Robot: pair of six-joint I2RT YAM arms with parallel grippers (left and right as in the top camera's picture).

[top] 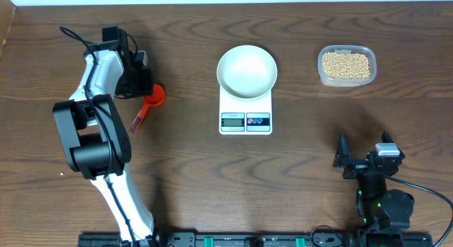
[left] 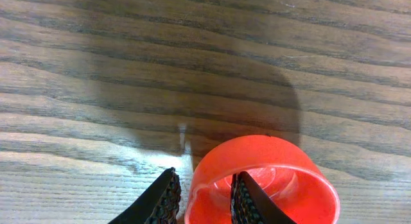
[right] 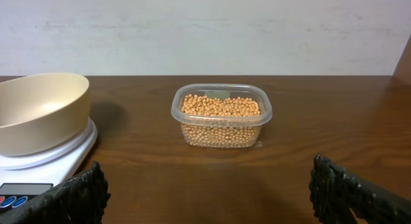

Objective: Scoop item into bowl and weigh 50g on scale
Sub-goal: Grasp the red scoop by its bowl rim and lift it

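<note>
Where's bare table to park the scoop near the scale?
Bare wood lies between the white digital scale and clear plastic tub of tan beans, and in front of the scale. It is clear of the red plastic scoop, under the left tool.
</note>
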